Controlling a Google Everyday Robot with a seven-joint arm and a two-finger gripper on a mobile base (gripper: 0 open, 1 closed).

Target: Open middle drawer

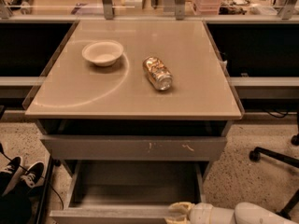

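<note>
The middle drawer is pulled well out of the cabinet, with its grey inside showing. Its plain grey front lies at the bottom edge of the view. My gripper is at the bottom, right of centre, with its pale fingers closed over the top edge of that front. The white forearm runs off to the lower right. Above the open drawer sits the grey front with white scratch marks, which is closed.
A white bowl and a metal can lying on its side rest on the beige cabinet top. Black shoes are on the floor at left. An office chair base is at right.
</note>
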